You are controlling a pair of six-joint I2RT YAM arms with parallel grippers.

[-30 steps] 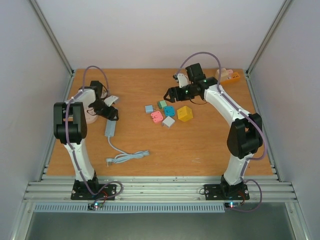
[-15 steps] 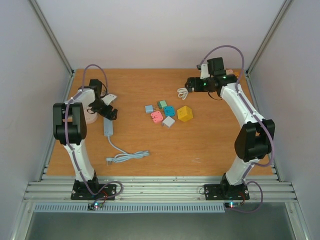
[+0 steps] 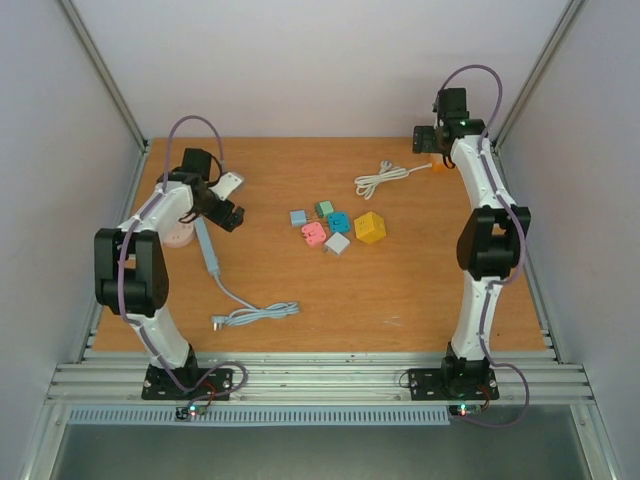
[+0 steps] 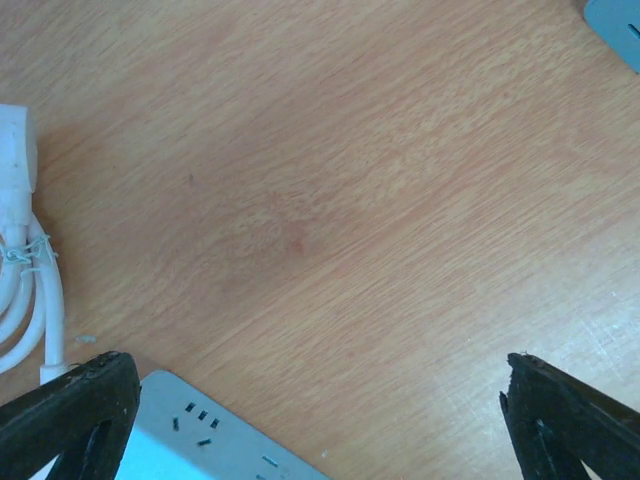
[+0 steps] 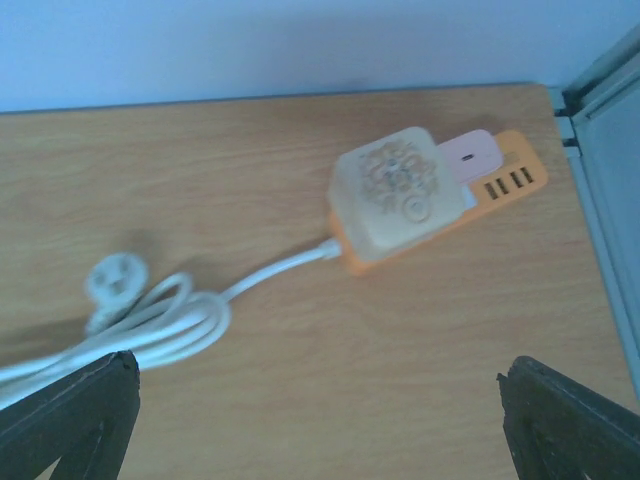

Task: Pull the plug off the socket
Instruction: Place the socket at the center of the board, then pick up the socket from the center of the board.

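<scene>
Two YAM arms work a wooden table [image 3: 420,290]. The right gripper [image 5: 318,372] hangs over the far-right corner, fingers [image 5: 70,420] spread wide w/ nothing btwn them. Below it, per the right wrist cam, lies the orange socket [image 5: 505,182], a strip set at a slant near the table's back edge. A cream, squarish plug [image 5: 393,203] w/ a patterned top is seated in the socket and covers the strip's left part in that view. A smaller pink-white plug [image 5: 468,155] sits just beside it, and a row of slots shows at the strip's free end. A white cord [image 5: 190,325] runs out from under the cream plug's edge, loops into a bundle and ends in a round plug head [image 5: 105,280] lying on the wood. The right gripper touches neither socket, plug nor cord.

On the other side, the left gripper [image 4: 315,375] is likewise splayed and empty, its fingertips in the bottom corners of the left wrist cam. A pale grey power strip [image 4: 215,435] lies on the wood next to one fingertip, w/ a tied white cable bundle [image 4: 25,290] off to the side. Top cam shows a pinkish round object [image 3: 180,235] near the left arm. Mid-table sits a cluster of small coloured blocks [image 3: 339,222], w/ a yellow cube [image 3: 370,227] at its right.
</scene>
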